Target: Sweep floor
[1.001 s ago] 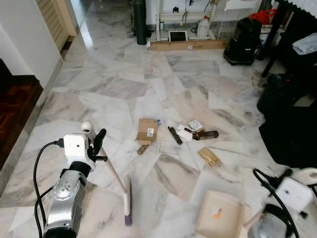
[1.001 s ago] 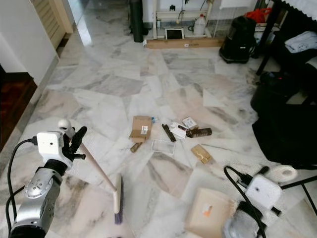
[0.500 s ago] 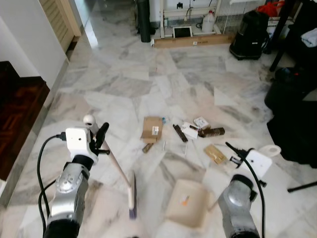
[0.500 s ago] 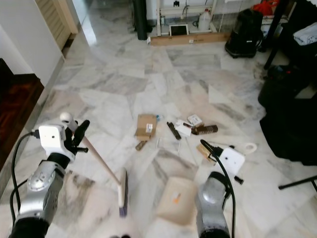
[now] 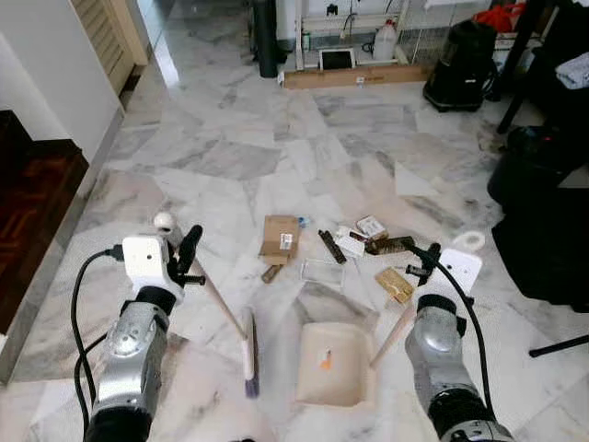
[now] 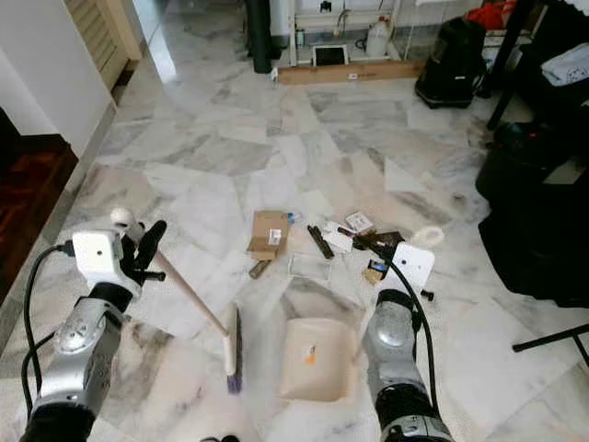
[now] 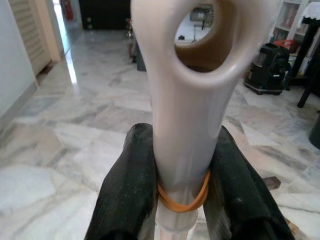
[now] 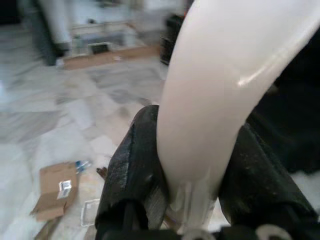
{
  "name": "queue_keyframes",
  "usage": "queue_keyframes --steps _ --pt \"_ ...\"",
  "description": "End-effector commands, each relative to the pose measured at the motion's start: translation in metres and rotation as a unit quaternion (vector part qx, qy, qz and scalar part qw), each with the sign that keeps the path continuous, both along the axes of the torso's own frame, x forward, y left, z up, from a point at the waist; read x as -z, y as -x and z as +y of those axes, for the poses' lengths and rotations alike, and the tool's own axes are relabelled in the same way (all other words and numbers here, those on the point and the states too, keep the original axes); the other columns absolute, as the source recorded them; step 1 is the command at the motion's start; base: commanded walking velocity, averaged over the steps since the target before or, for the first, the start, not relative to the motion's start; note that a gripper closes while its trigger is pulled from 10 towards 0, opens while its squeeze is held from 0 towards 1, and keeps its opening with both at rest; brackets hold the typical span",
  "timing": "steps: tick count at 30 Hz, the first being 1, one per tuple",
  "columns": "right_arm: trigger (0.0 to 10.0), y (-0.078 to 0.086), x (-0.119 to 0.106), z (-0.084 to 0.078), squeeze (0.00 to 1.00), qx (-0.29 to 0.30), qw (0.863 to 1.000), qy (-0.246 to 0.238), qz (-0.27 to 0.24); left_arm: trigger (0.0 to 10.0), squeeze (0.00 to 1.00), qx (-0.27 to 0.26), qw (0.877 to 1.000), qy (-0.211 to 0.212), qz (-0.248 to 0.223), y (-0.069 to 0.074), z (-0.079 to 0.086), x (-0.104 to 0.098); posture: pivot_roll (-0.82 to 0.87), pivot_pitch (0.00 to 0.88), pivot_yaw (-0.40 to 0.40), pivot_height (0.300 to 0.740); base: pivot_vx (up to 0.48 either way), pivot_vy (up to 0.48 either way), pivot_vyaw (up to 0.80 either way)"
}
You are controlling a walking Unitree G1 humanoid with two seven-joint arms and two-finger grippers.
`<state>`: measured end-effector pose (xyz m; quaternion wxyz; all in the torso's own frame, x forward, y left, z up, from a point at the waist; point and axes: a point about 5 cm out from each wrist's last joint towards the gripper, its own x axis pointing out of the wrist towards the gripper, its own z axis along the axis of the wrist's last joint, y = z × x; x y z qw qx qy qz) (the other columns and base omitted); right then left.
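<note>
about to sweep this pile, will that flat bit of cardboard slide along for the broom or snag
The cardboard lies folded flat on smooth marble floor, so it probably slides easily and weighs little. Being thin, it may slip under the broom bristles or bend at its crease rather than push cleanly.

Nothing here is showing writing clear enough to read. The flattened cardboard box [image 5: 279, 236] lying on the marble floor is carrying a small white label, but its print is far too small to make out. The dustpan [image 5: 329, 365] is showing an orange mark on its pale surface, too blurred to tell whether it is a sticker or lettering. The long cardboard carton [image 5: 358, 75] lying against the far wall is bearing a dark smudge of print, also unreadable.
</note>
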<state>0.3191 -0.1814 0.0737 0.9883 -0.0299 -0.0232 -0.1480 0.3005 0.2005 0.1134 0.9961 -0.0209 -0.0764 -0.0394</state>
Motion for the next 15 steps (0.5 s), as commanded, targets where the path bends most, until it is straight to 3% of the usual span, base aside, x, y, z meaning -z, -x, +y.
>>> queue_keyframes --steps 1,9,15 --pt "10.0 -0.001 -0.013 0.001 0.00 -0.032 0.999 0.018 -0.037 10.0 0.00 0.003 1.000 -0.007 -0.022 0.003 -0.002 -0.007 0.04 0.096 -0.035 0.740 0.000 0.000 0.00" --pt "10.0 0.010 -0.008 -0.002 0.00 -0.054 0.998 0.025 -0.036 10.0 0.00 0.012 1.000 -0.014 -0.021 0.011 -0.005 -0.004 0.05 0.096 -0.040 0.740 0.000 0.000 0.00" --pt "10.0 0.027 0.007 0.006 0.00 -0.078 0.997 0.001 -0.023 10.0 0.00 0.028 0.999 -0.034 -0.009 0.015 -0.010 0.003 0.05 0.093 -0.033 0.740 0.000 0.000 0.00"
